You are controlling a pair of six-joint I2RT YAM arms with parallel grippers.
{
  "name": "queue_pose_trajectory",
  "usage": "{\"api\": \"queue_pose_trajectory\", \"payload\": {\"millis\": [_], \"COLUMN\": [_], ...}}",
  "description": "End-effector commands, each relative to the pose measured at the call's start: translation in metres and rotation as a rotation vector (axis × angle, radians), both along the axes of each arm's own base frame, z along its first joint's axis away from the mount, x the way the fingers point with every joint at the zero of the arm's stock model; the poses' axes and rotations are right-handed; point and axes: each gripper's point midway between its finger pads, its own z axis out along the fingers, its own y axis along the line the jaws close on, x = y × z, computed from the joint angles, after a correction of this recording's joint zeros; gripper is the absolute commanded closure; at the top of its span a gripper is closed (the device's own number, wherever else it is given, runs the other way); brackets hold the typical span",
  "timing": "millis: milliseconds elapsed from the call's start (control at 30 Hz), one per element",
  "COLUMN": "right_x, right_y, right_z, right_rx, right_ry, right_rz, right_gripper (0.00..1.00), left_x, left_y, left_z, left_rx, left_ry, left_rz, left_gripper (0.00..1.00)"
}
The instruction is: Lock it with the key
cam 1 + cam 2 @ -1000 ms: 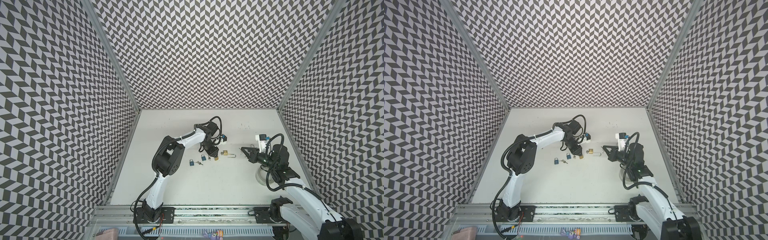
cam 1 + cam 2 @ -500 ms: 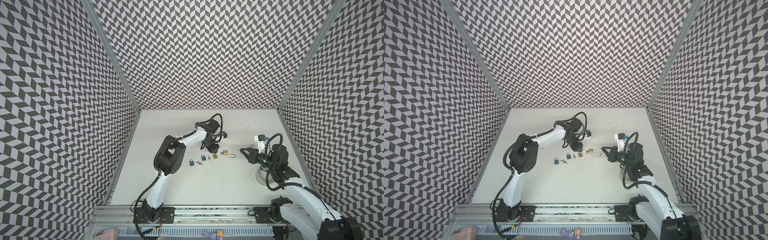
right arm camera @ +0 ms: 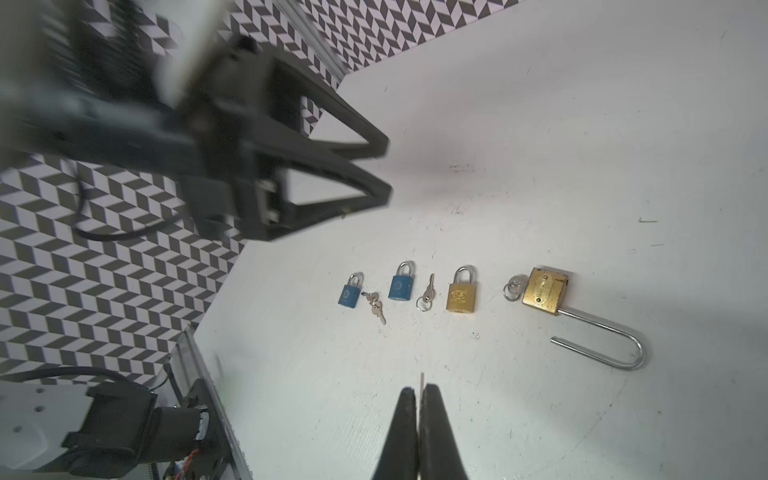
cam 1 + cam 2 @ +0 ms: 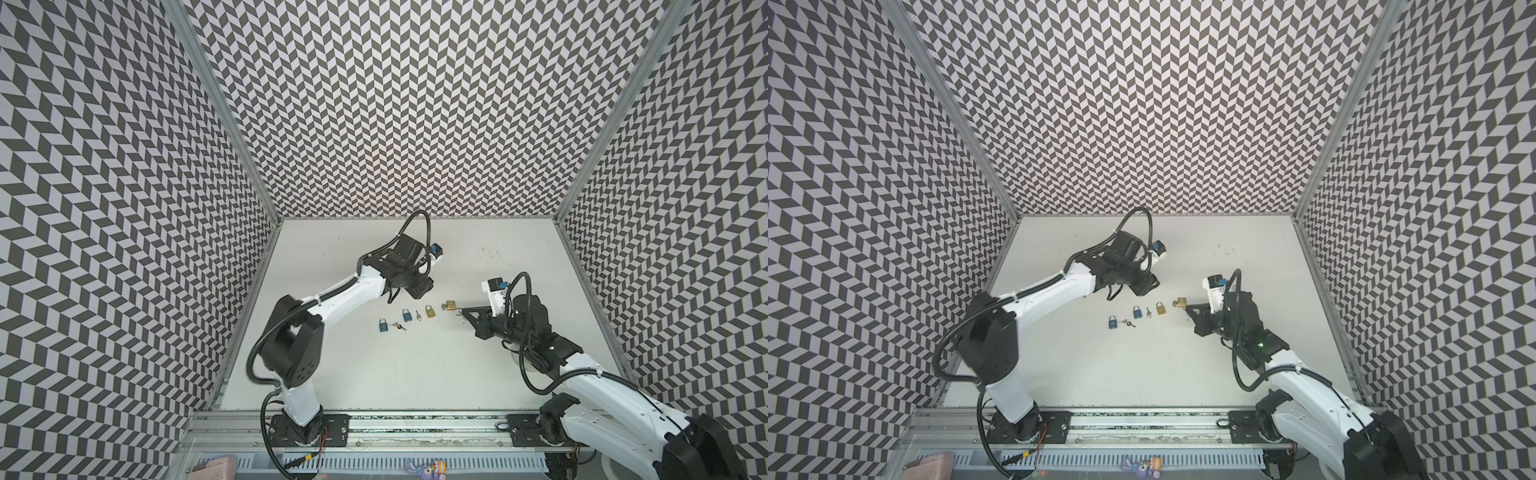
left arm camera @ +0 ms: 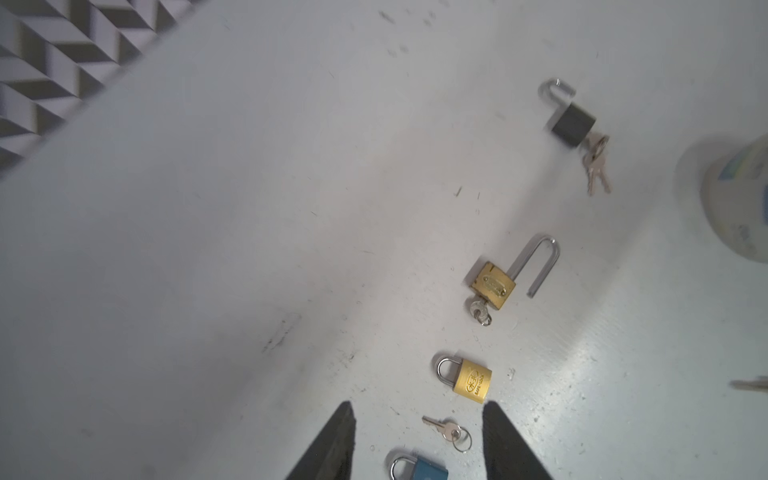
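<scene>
left gripper: released, jaws spread, nothing between them. it hangs above the counter, over the single ringed key.

right gripper: clenched, with its tips pressed on a thin metal strip seen edge-on. whether that strip is a key cannot be told.

landmark: the long-shackle brass padlock.
- it lies flat on the counter. its shackle is swung open, free end clear of the body.
- the inserted key sits in its keyhole.
- the right gripper is near the landmark and apart from it.
- the left gripper is near the landmark too, raised above the row described below.

a row runs from the landmark toward the left arm:
- the small brass padlock is just beside the landmark.
- the single ringed key comes next.
- then the near blue padlock.
- then a pair of keys.
- the far blue padlock is last.
- all three of these padlocks have closed shackles.

on the opposite side of the landmark, the left wrist view shows:
- a grey padlock with its shackle open.
- a bunch of keys at the grey padlock's base.
- a pale cup, blurred, beyond the grey padlock.
</scene>
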Motion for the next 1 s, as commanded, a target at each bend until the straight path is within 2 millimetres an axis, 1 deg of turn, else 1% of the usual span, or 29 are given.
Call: {"api": "queue_pose_trajectory", "payload": {"millis": [0,67,167,200,233,300,400,467,500,600,867,967], "right_x": [0.016,0.018,0.023,0.025,0.028,0.035,0.044,0.051,0.054,0.061,0.073,0.077], "right_y": [0.006,0.016,0.027,0.029,0.031,0.036,0.045,0.051,0.052,0.055,0.060,0.061], "right_z": [0.001,-0.008,-0.022,-0.026,-0.031,-0.041,-0.049,-0.052,-0.053,-0.057,-0.081,-0.085], "right_rx": [-0.018,-0.026,-0.022,-0.024,-0.030,-0.050,-0.058,-0.066,-0.072,-0.087,-0.144,-0.157], "right_ry": [-0.049,-0.037,-0.005,0.001,0.008,0.022,0.030,0.033,0.033,0.028,0.059,0.062], "right_rz": [-0.072,-0.066,-0.057,-0.058,-0.057,-0.054,-0.038,-0.030,-0.032,-0.036,-0.037,-0.036], "right_gripper": [1.00,1.00,1.00,1.00,1.00,1.00,1.00,1.00,1.00,1.00,1.00,1.00], "left_x": [-0.002,-0.021,-0.043,-0.048,-0.053,-0.061,-0.070,-0.073,-0.074,-0.073,-0.068,-0.069], "left_y": [0.000,0.009,0.022,0.026,0.030,0.032,0.031,0.032,0.031,0.032,0.029,0.029], "left_z": [0.053,0.062,0.068,0.069,0.068,0.062,0.047,0.039,0.039,0.040,0.039,0.038], "left_rx": [-0.229,-0.318,-0.412,-0.436,-0.458,-0.482,-0.479,-0.472,-0.472,-0.472,-0.447,-0.450], "left_ry": [-0.165,-0.187,-0.188,-0.185,-0.173,-0.142,-0.097,-0.082,-0.080,-0.091,-0.091,-0.087], "left_rz": [0.064,0.065,0.079,0.091,0.106,0.103,0.100,0.103,0.102,0.107,0.104,0.107], "left_gripper": [0.38,0.34,0.29,0.27,0.23,0.12,0.11,0.11,0.10,0.10,0.09,0.09]}}
